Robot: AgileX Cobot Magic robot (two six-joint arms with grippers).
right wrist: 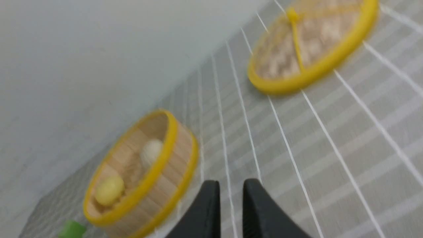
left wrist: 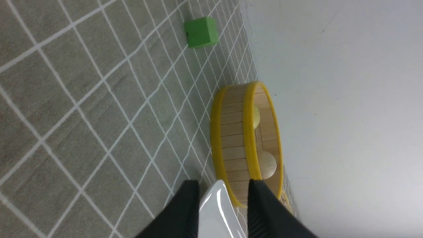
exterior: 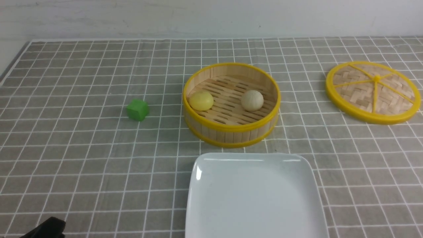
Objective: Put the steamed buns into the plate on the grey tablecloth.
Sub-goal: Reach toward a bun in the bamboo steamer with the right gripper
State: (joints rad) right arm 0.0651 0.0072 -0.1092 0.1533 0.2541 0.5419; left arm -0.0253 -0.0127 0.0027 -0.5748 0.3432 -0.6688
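Yellow bun (exterior: 201, 100), cream bun (exterior: 252, 100) in basket (exterior: 231, 129), plate (exterior: 254, 198) nearby on tablecloth (exterior: 82, 148)

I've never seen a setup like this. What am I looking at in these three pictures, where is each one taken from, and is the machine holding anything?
This is a robot with two arms, each ending in a two-fingered gripper. The wide picture comes from a camera between the arms, looking forward over a grey checked cloth. On the cloth sits a round bamboo basket with a yellow bun and a cream bun inside. Its lid lies off to the right, a green cube sits to the left, and a white plate is nearest the camera. The other two pictures come from cameras on the wrists. The black prongs in them are the left gripper and the right gripper. Both are open, the right only slightly, and hold nothing.
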